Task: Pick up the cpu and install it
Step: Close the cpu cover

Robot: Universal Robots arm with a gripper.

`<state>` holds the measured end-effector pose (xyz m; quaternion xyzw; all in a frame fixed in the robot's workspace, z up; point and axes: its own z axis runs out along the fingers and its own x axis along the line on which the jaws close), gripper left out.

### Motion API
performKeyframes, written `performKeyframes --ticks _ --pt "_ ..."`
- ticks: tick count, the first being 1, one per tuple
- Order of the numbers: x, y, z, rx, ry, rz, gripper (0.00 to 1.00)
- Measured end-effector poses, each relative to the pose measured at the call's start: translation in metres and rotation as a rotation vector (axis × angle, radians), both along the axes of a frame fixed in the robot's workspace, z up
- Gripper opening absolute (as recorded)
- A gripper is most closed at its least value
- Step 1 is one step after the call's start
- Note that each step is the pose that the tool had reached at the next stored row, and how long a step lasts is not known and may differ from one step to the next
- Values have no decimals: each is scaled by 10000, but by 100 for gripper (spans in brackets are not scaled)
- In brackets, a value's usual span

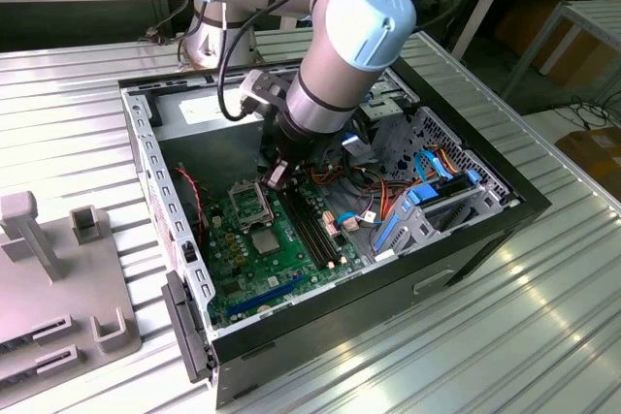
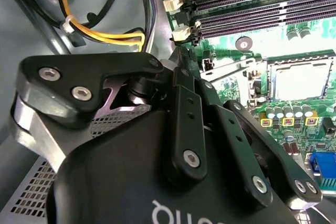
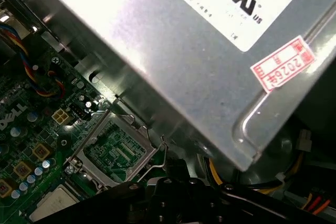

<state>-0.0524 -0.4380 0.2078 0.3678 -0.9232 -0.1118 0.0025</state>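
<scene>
The gripper (image 1: 277, 174) hangs low inside the open computer case (image 1: 485, 225), just above the upper part of the green motherboard (image 1: 257, 259). Its dark body and linkage show close up in the second wrist view (image 2: 184, 129) and as a black edge in the first wrist view (image 3: 173, 203). It is shut, and nothing is seen in its grasp. Almost directly beneath it sits the socket's opened metal frame and lever, with the green motherboard seen through the frame. The cpu (image 1: 264, 239) lies flat in the socket just beside the opened frame, apart from the gripper. It is a pale silver-grey square, also seen in both wrist views (image 2: 300, 80) (image 3: 52, 203), with small yellow-topped capacitors (image 2: 286, 120) near it. Long dark memory slots (image 1: 310, 230) run alongside, toward the exterior view's right. The grey power supply box (image 3: 173, 61) stands next to the socket at the case's far wall, with yellow and black wires (image 2: 105, 32) trailing from it. A blue drive bracket (image 1: 427, 201) fills the case's side at the exterior view's right. The case rests on a ribbed metal table (image 1: 78, 123), and a grey fixture (image 1: 58, 278) stands on it at the exterior view's left.
</scene>
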Motion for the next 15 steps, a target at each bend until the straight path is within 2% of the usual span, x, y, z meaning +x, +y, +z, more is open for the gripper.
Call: performKeyframes --ticks 7,9,11,15 --pt "-17 0 -1 14 1 3 11" --pt "6 0 -1 36 19 2 11" --pt "28 0 3 82 62 2 11" --pt "36 -1 4 72 75 0 11"
